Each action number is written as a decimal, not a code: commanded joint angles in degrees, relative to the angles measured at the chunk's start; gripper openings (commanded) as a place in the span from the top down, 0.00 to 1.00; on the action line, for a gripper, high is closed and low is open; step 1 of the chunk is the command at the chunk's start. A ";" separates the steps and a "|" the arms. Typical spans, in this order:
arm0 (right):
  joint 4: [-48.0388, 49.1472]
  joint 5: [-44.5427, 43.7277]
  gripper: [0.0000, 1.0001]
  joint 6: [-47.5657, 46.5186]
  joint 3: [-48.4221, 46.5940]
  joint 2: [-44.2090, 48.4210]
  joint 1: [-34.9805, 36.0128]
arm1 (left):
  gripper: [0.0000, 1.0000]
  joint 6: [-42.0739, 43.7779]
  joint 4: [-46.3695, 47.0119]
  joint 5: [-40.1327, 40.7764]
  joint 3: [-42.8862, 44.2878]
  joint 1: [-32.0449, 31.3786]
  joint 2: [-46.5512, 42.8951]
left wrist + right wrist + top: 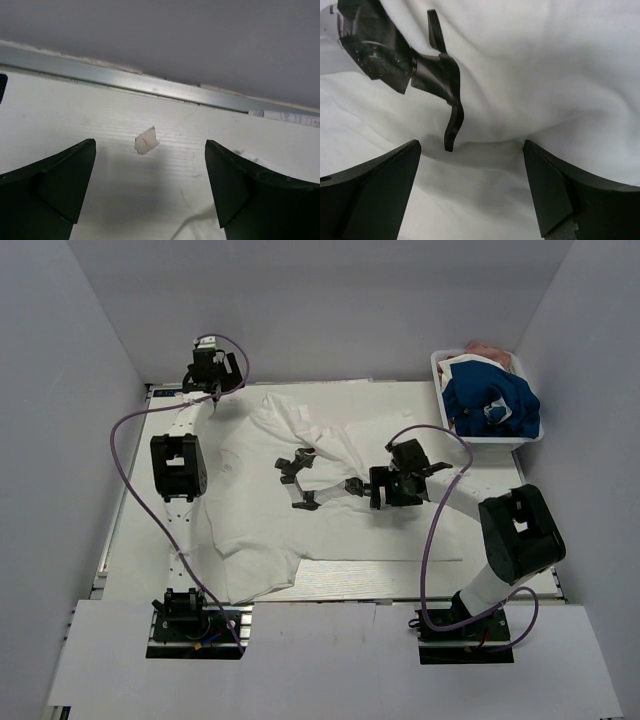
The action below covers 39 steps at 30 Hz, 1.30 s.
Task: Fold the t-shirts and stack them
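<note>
Blue t-shirt (495, 400) inside white bin (497, 441)

At two o'clock, the blue t-shirt (490, 392) hides what lies deeper in the bin (496, 440). The pale scrap (146, 140) is too small to identify.

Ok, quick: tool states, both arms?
Left tool: open, empty, over the table.
Right tool: open, holding nothing, above the white t-shirt.

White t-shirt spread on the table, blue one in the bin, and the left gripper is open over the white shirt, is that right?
Not quite. The left gripper is open, but over bare table by the far edge, not the white t-shirt; the left wrist view shows it. The rest holds.
</note>
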State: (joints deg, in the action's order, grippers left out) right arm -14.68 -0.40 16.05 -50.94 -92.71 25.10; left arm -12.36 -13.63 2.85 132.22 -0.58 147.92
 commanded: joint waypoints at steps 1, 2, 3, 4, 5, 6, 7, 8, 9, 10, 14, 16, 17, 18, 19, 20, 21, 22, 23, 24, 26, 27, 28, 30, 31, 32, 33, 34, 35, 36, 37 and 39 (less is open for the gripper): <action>-5.10 3.74 0.10 -2.52 -0.83 1.81 -0.32 | 0.00 -1.88 -4.38 0.14 -2.57 -0.04 -12.02; -4.49 3.92 0.10 -2.61 -2.14 3.31 -0.40 | 0.00 -2.57 -5.35 -0.39 -5.63 -0.04 -16.04; -4.22 4.79 0.10 -3.22 -2.76 3.93 -0.41 | 0.00 -3.19 -7.44 -0.39 -7.31 -0.56 -18.26; -3.87 4.89 0.10 -3.13 -3.20 4.55 -0.49 | 0.00 -3.20 -7.99 0.13 -11.51 -0.56 -20.54; -2.74 4.19 0.10 -2.09 -4.86 5.86 -0.75 | 0.00 -3.20 -7.99 0.14 -14.07 -1.43 -22.74; -2.64 3.49 0.10 -1.64 -5.66 5.87 -1.11 | 0.00 -4.50 -7.99 -0.56 -16.71 -2.14 -24.85; -2.90 1.22 0.10 -0.86 -6.53 5.87 -1.46 | 0.00 -5.47 -7.99 -4.92 -21.26 -2.15 -28.09; -2.99 -1.94 0.10 1.50 -8.72 4.83 -1.46 | 0.00 -5.48 -7.47 -7.57 -23.05 -2.75 -29.08; -3.34 -3.01 0.10 2.74 -11.44 4.03 -1.81 | 0.00 -6.09 -7.47 -9.34 -24.11 -2.76 -29.09; -4.38 -3.72 0.10 3.89 -14.07 2.37 -3.29 | 0.00 -6.71 -9.82 -10.66 -24.64 -3.46 -29.09; -4.39 -1.80 0.10 5.92 -21.56 -4.76 -6.55 | 0.00 -6.98 -11.94 -15.33 -25.79 -4.78 -25.75; -5.88 -2.49 0.10 5.31 -27.97 -10.81 -8.31 | 0.00 -6.37 -11.95 -16.12 -25.79 -5.40 -23.38; -5.98 -2.67 0.10 4.26 -29.38 -14.66 -8.75 | 0.00 -6.36 -11.95 -16.82 -25.79 -6.01 -22.59; -5.63 -2.76 0.10 3.90 -31.74 -16.09 -9.28 | 0.00 -5.75 -11.95 -16.83 -25.00 -6.01 -21.80; -5.80 -2.59 0.10 3.11 -34.12 -17.49 -9.80 | 0.00 -5.75 -11.95 -17.52 -24.04 -6.01 -20.05; -5.98 -2.15 0.10 2.93 -36.58 -18.73 -10.24 | 0.00 -5.75 -12.91 -16.57 -23.33 -6.71 -19.17; -5.63 -2.49 0.10 2.76 -37.56 -22.48 -10.16 | 0.00 -5.75 -12.92 -15.95 -22.81 -6.72 -18.37; -5.71 -2.15 0.10 1.45 -39.92 -23.56 -10.42 | 0.00 -5.75 -12.92 -15.95 -22.28 -6.72 -17.15; -5.80 -3.01 0.10 1.09 -42.20 -25.75 -10.60 | 0.00 -5.75 -12.92 -16.56 -22.27 -7.24 -16.61; -5.98 -3.37 0.10 0.82 -43.53 -26.90 -10.60 | 0.00 -5.75 -12.31 -16.56 -22.27 -7.24 -16.61; -7.46 -4.68 0.10 -0.76 -48.45 -31.47 -10.60 | 0.00 -5.75 -12.30 -16.56 -22.27 -7.24 -14.86; -8.25 -5.04 0.10 -0.93 -50.03 -33.75 -10.86 | 0.00 -5.75 -12.30 -14.82 -21.58 -7.24 -14.15; -9.48 -5.13 0.10 -1.20 -53.62 -36.12 -11.30 | 0.00 -6.27 -12.82 -14.81 -21.57 -7.24 -13.54; -11.07 -4.43 0.10 -1.12 -55.58 -38.15 -11.48 | 0.00 -7.32 -12.83 -14.28 -21.57 -6.37 -11.35; -10.90 -5.13 0.10 0.63 -56.02 -40.08 -11.48 | 0.00 -8.20 -13.35 -14.28 -21.57 -5.84 -10.29; -10.73 -5.13 0.10 1.17 -56.11 -40.62 -11.65 | 0.00 -9.34 -14.14 -13.58 -20.53 -4.97 -9.15; -10.90 -3.91 0.10 1.69 -56.98 -41.84 -12.26 | 0.00 -9.35 -17.45 -12.36 -17.03 -4.96 -7.66; -11.42 -3.99 0.10 3.79 -57.60 -43.42 -12.62 | 0.00 -9.87 -19.23 -10.87 -14.91 -4.26 -4.69; -12.38 -3.64 0.10 4.33 -59.96 -44.13 -12.88 | 0.00 -9.88 -20.90 -8.41 -12.71 -4.25 -3.18; -12.83 -3.12 0.10 5.82 -61.02 -45.71 -14.02 | 0.00 -9.88 -23.09 -7.78 -9.04 -3.65 -1.94; -14.14 -2.94 0.10 6.18 -62.08 -46.68 -14.12 | 0.00 -9.88 -23.81 -7.77 -7.52 -3.64 -0.80; -14.15 -1.02 0.10 6.88 -65.69 -49.67 -15.34 | 0.00 -11.10 -25.13 -6.81 -3.74 -2.24 2.19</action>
State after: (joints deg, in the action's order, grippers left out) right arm -24.82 -3.75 19.86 -114.13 -137.34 12.19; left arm -21.98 -30.48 -8.97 126.43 -5.30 144.97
